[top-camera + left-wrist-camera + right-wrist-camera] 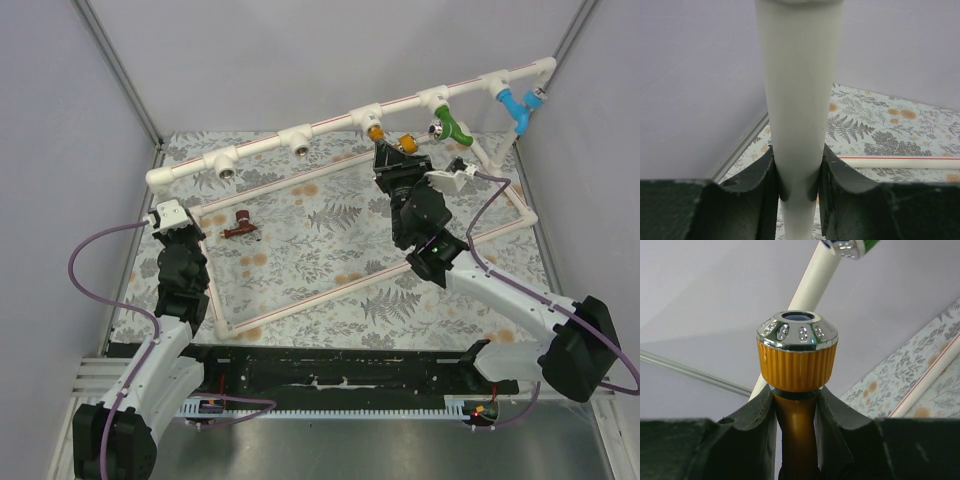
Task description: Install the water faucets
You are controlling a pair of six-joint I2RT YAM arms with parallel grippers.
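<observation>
The right gripper [796,407] was clamped narrow on the stem of the orange-yellow faucet [797,365]. In the wrist view the faucet's long axis ran straight out of the jaws toward 12 o'clock, chrome cap outermost. From above, that faucet sat at 11 o'clock from the gripper, at a tee on the raised pipe rail [330,122]; I could not tell whether it was seated.

The left gripper [797,172] was closed around an upright white pipe [800,100]. The dark reddish-brown faucet [240,228] lay on the table [330,250] near it at 3 o'clock, so the left arm was nearer. Its long axis ran roughly 9 to 3; which end pointed where was too small to tell.
</observation>
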